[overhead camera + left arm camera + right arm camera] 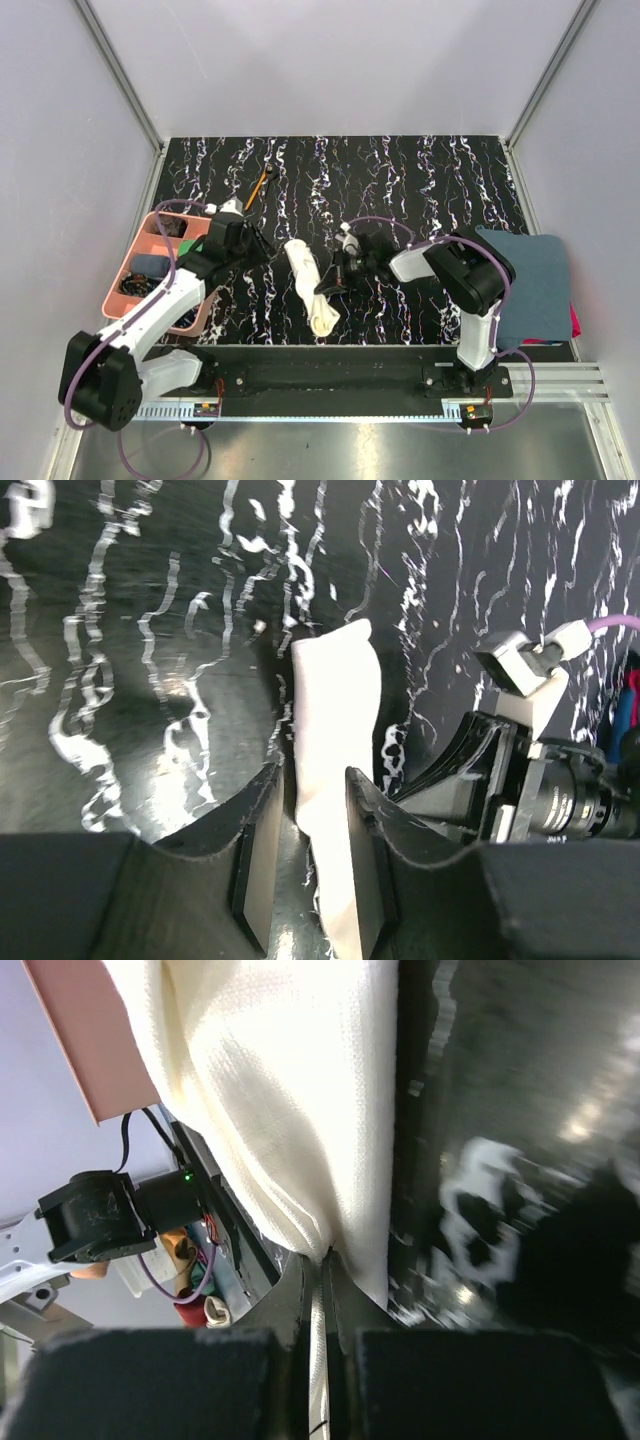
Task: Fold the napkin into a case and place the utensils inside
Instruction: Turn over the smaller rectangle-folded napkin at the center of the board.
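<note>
The cream napkin (pixel 305 275) lies on the black marbled table as a narrow folded strip, running from far to near. My right gripper (pixel 328 283) is shut on its right edge, and the cloth (pixel 290 1090) is pinched right at the fingertips (pixel 325 1260). My left gripper (pixel 268 250) is near the strip's far left end. In the left wrist view its part-open jaws (pixel 312 775) are above the table, short of the napkin (pixel 335 700), and neither finger touches the cloth. An orange-handled stick (pixel 260 185) lies further back. I cannot make out the spoon.
A pink compartment tray (pixel 150 235) holding small items stands at the left, beside the left arm. A dark blue-grey towel (pixel 530 285) lies at the right edge, with something red under its near corner. The right arm's wrist (pixel 520 670) is close beside the left fingers.
</note>
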`<state>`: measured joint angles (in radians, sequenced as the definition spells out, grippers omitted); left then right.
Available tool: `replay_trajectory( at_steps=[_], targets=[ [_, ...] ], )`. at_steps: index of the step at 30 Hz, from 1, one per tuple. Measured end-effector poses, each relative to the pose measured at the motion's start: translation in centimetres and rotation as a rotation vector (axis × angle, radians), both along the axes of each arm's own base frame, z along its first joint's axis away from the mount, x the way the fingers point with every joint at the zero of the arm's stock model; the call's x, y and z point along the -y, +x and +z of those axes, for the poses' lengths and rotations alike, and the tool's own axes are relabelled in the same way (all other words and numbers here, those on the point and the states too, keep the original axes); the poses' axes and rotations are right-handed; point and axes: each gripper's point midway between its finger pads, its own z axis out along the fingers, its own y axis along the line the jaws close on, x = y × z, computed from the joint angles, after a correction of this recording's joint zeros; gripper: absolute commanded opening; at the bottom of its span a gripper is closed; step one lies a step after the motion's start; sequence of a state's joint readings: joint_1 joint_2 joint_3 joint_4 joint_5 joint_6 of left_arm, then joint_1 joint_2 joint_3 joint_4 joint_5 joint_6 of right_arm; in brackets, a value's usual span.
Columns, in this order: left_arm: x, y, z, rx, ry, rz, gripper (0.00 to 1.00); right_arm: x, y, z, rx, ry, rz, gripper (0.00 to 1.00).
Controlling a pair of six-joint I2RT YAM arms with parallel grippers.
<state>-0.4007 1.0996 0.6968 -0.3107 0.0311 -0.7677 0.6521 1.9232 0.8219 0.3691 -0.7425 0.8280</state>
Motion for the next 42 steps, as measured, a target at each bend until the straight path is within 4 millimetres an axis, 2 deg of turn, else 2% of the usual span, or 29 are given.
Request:
replay_trajectory(
  at_steps=[5, 8, 12, 16, 18, 20, 23, 28, 32, 36, 39, 42],
  targets=[
    [1.5, 0.7, -0.6, -0.008, -0.039, -0.049, 0.34, 2.3, 0.6, -0.2, -0.011, 0.025, -0.039, 0.10],
    [2.6, 1.2, -1.1, -0.022, -0.058, -0.082, 0.31, 3.7, 1.1, -0.1, -0.014, 0.041, -0.065, 0.09],
    [5.1, 2.0, -1.9, -0.046, -0.084, -0.139, 0.29, 5.2, 1.6, 0.1, -0.027, 0.065, -0.089, 0.03],
    [6.3, 2.1, -1.9, -0.049, -0.122, -0.146, 0.29, 5.2, 1.6, 1.6, -0.015, 0.097, -0.077, 0.01],
    [6.2, 2.3, -1.3, -0.029, -0.138, -0.128, 0.30, 5.0, 1.6, 3.2, 0.013, 0.106, -0.067, 0.01],
    [5.6, 2.0, -0.6, 0.000, -0.142, -0.101, 0.30, 4.5, 1.8, 5.1, 0.049, 0.126, -0.056, 0.01],
    [4.3, 1.5, 1.6, 0.071, -0.152, -0.049, 0.30, 3.0, 2.4, 7.7, 0.102, 0.163, -0.032, 0.01],
    [2.0, 0.9, 4.9, 0.180, -0.150, 0.039, 0.29, -1.0, 1.4, 9.3, 0.107, 0.214, 0.031, 0.00],
    [0.4, 0.0, 4.1, 0.163, -0.118, 0.081, 0.29, -4.1, 0.2, 8.3, 0.064, 0.246, 0.079, 0.00],
    [-1.2, -1.7, 1.8, 0.114, -0.071, 0.117, 0.28, -6.8, -0.1, 7.3, 0.016, 0.294, 0.097, 0.00],
    [-2.3, -2.6, 1.0, 0.094, -0.036, 0.139, 0.28, -7.6, -0.2, 7.1, -0.005, 0.337, 0.095, 0.00],
    [-2.7, -2.7, 1.0, 0.097, -0.018, 0.150, 0.24, -7.4, -0.4, 7.1, -0.003, 0.365, 0.089, 0.01]
  ],
)
